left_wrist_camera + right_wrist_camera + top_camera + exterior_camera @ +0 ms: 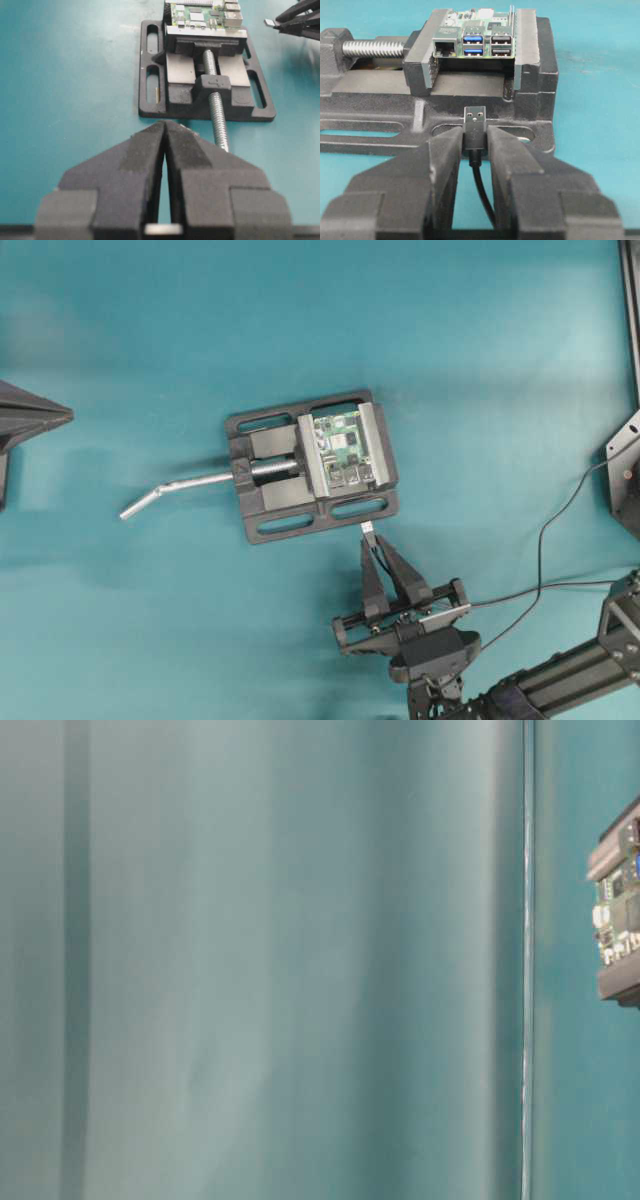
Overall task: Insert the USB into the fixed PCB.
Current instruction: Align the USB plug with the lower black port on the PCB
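We see the right gripper (475, 145) pinching the USB (474, 127) by its black body, silvery tip pointing at the PCB (480, 31), with the cable (482, 192) trailing back between the fingers. The plug sits short of the ports, above the near edge of the vise (310, 465), not yet inserted. The green board is clamped upright-faced between the vise's grey jaws, the bent handle (175, 490) sticking out to the left overhead. The left gripper (164, 145) is held closed and empty above the table, well away from the vise.
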